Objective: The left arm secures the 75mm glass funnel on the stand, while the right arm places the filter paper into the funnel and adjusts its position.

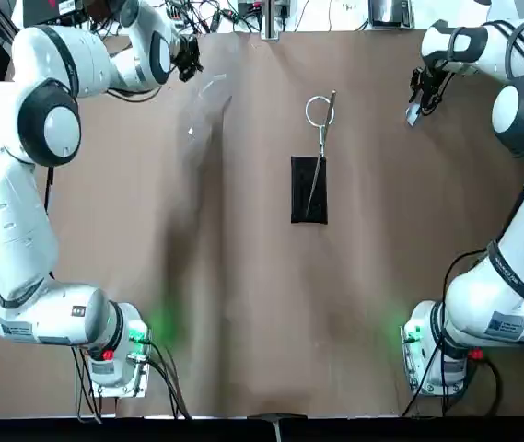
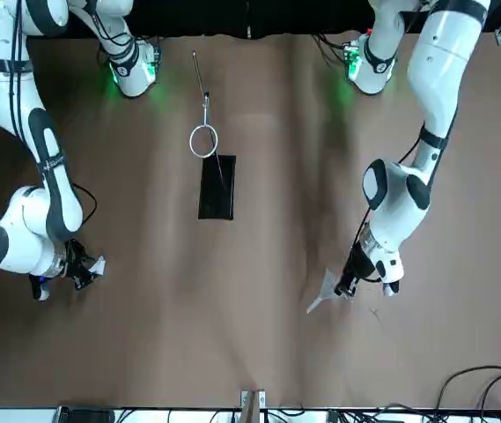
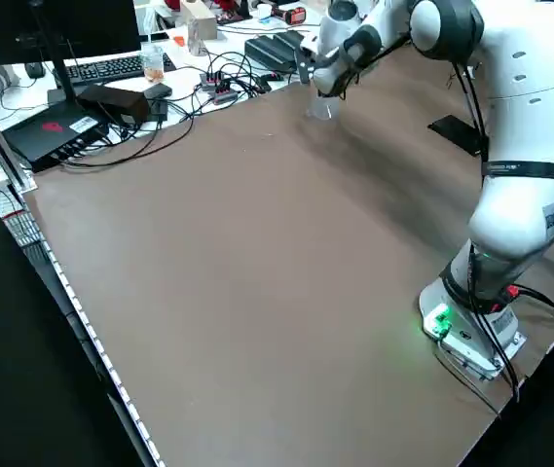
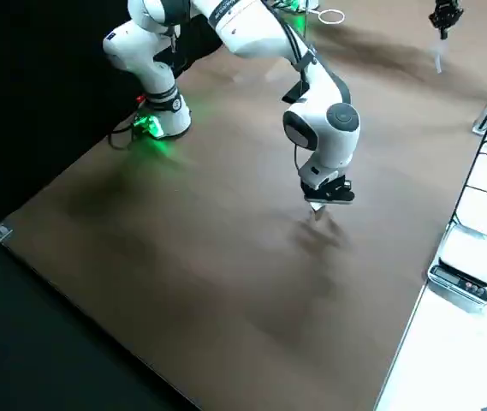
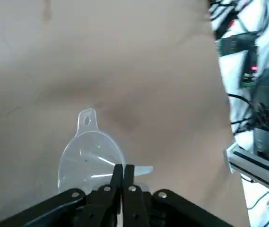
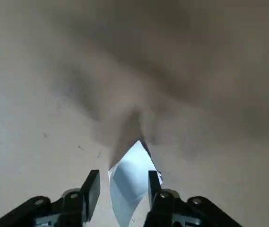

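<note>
The stand has a black base [image 1: 308,189] mid-table and a thin rod ending in a wire ring [image 1: 319,110] with nothing in it; the front view shows that ring [image 2: 202,141] too. At the far left of the table, my left gripper [image 1: 188,60] is shut on the rim of the clear glass funnel [image 5: 91,158], which lies tilted with its stem toward the bench. Whether it touches the table I cannot tell. Far right, my right gripper [image 1: 418,97] is open, with one finger at the white folded filter paper [image 6: 129,179], which hangs just above the table [image 4: 316,206].
Cables, keyboards and boxes crowd the bench [image 3: 111,88] beyond the table's far edge. A scale-like device [image 4: 466,265] sits on the white surface past that edge. Both arm bases [image 1: 114,354] glow green at the near edge.
</note>
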